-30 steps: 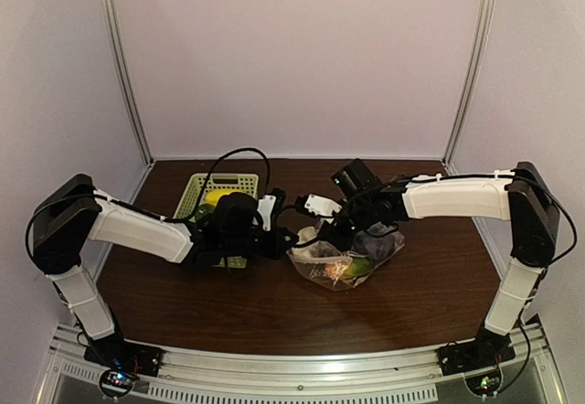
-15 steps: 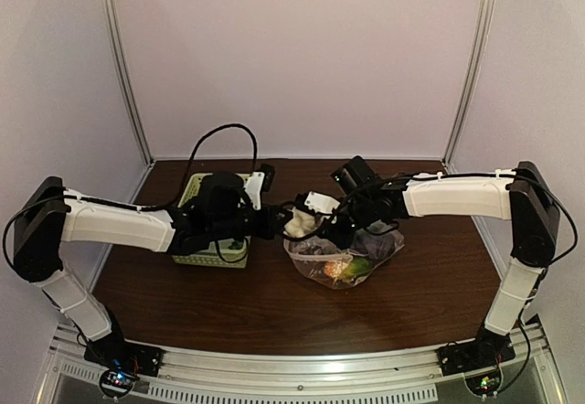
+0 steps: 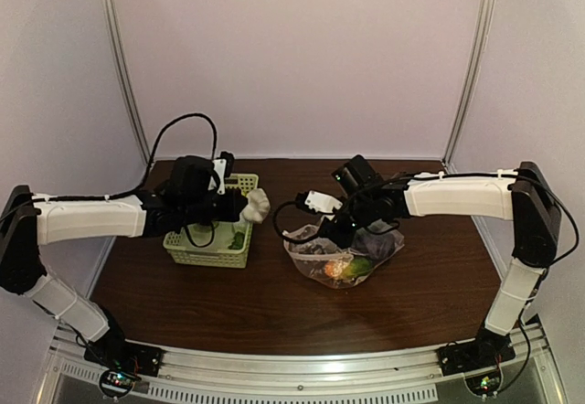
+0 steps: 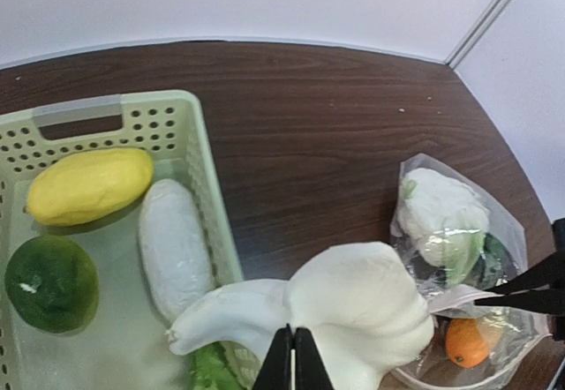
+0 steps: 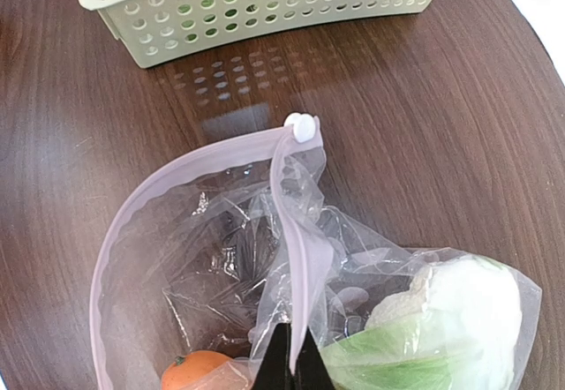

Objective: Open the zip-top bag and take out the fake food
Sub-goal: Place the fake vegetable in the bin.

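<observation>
The clear zip-top bag (image 3: pixel 343 258) lies open at mid-table. In the right wrist view its pale zip strip (image 5: pixel 190 165) curves round the mouth. Inside show an orange piece (image 5: pixel 196 371) and a whitish-green cauliflower (image 5: pixel 450 315); the left wrist view shows them too, the cauliflower (image 4: pixel 439 216) and the orange piece (image 4: pixel 468 341). My right gripper (image 5: pixel 292 355) is shut on the bag's zip edge. My left gripper (image 4: pixel 293 359) is shut on a white lumpy food piece (image 4: pixel 353 306), held over the right rim of the green basket (image 3: pixel 212 239); the piece also shows in the top view (image 3: pixel 255 206).
The pale green lattice basket (image 4: pixel 199 156) holds a yellow lemon (image 4: pixel 90 185), a dark green round piece (image 4: pixel 50 282), a white oblong piece (image 4: pixel 173 247) and a green leafy piece (image 4: pixel 212 368). Booth walls and metal posts ring the brown table (image 3: pixel 274 308).
My left arm has drawn leftward away from the bag mouth with the white food piece, to the basket's right edge. My right gripper has stayed on the bag's zip edge.
</observation>
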### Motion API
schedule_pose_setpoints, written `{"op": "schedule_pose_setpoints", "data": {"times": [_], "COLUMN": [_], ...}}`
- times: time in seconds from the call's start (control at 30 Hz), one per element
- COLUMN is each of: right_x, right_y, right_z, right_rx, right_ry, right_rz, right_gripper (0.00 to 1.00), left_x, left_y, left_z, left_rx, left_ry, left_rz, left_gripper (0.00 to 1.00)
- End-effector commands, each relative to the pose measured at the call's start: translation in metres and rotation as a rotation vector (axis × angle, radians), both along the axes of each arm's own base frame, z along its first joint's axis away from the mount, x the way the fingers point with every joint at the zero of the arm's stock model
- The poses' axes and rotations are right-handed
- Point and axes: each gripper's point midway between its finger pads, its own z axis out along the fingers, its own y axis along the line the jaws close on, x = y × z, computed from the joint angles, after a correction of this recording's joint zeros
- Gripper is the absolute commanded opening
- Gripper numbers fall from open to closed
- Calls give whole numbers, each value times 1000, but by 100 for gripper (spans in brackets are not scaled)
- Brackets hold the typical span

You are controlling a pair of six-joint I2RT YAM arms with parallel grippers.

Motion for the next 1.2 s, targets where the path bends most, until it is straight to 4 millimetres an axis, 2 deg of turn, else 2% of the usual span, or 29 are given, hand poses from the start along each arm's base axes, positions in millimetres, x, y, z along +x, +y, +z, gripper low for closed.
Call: {"op": "schedule_pose_setpoints", "data": {"times": [0.0,0.13,0.23,0.4,0.53,0.77,1.07,1.1,1.17], "right_x": [2,2,1,0,-1,-1,-1,-1,-2], "right_y": [-5,-6,-5,-4,-3,-4,-4,-4,-4], "right_z": [17,17,16,15,15,15,16,16,16], "right_rx": [8,7,6,9,11,12,12,12,12], "right_ry": [-38,-41,-37,-29,-21,-23,-24,-23,-23], "right_rz": [-10,-8,-6,1,6,5,6,7,7], "right_gripper": [0,0,0,0,0,0,0,0,0], "left_x": [8,10,7,-1,2,18,54,57,60], "left_y": [41,64,86,102,111,115,110,109,107], "left_z": [-6,-14,-27,-52,-68,-92,-103,-104,-103], "left_rx": [128,215,231,205,231,195,157,152,147], "left_ry": [26,63,126,200,231,290,301,303,300], "left_rz": [105,177,278,320,342,338,309,300,293], "left_gripper": [0,0,0,0,0,0,0,2,22]}}
